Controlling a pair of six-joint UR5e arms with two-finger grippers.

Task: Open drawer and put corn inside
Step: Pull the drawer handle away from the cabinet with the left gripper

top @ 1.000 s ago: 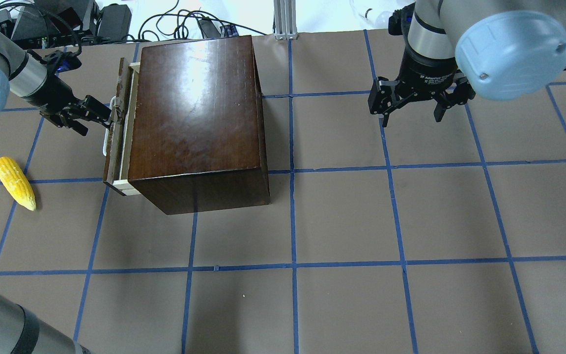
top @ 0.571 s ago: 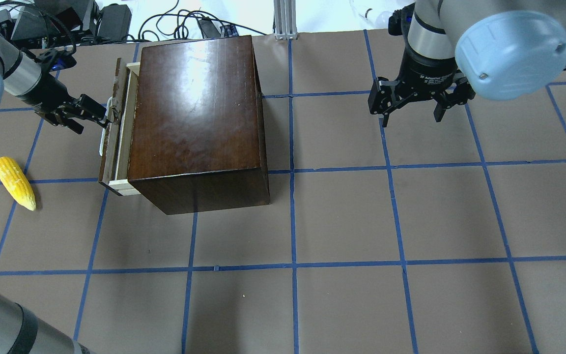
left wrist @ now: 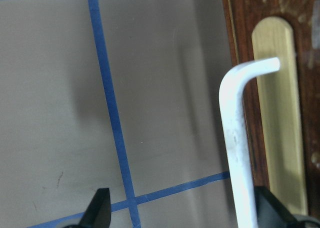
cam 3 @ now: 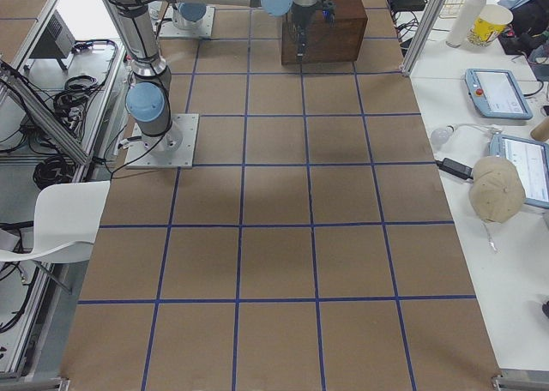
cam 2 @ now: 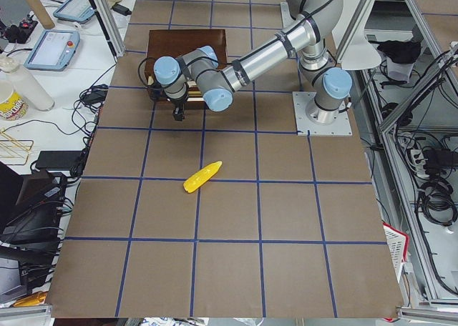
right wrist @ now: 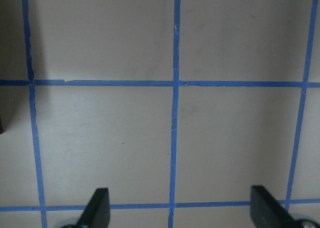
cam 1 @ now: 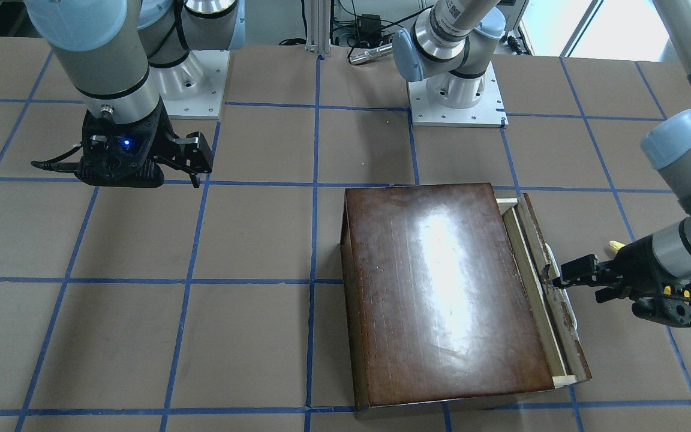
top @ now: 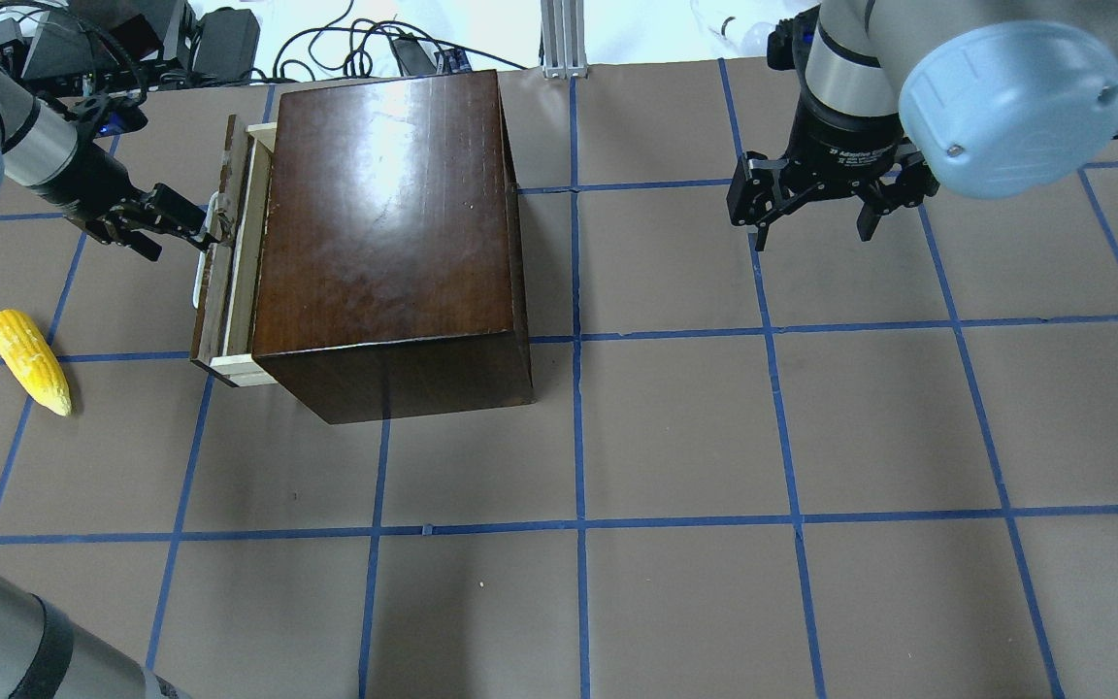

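The glossy dark-brown box [top: 384,223] stands at the table's far left. Its drawer [top: 214,291] is pulled out a little, and a strip of pale wood shows beside the dark front panel. My left gripper [top: 179,236] is open at the cream handle [left wrist: 234,138]. One finger sits between the handle and the drawer front; the other hangs over the table. The yellow corn [top: 28,360] lies on the table left of the box, apart from both grippers. My right gripper [top: 811,233] is open and empty, hovering at the far right.
The table is brown with a grid of blue tape lines [top: 578,524]. Cables and equipment [top: 132,39] lie beyond the far edge behind the box. The corn also shows in the exterior left view [cam 2: 202,176], between the box and the near table end.
My left gripper has moved left with the handle, and the drawer has slid a little further out of the box. The right arm and the corn have not moved.
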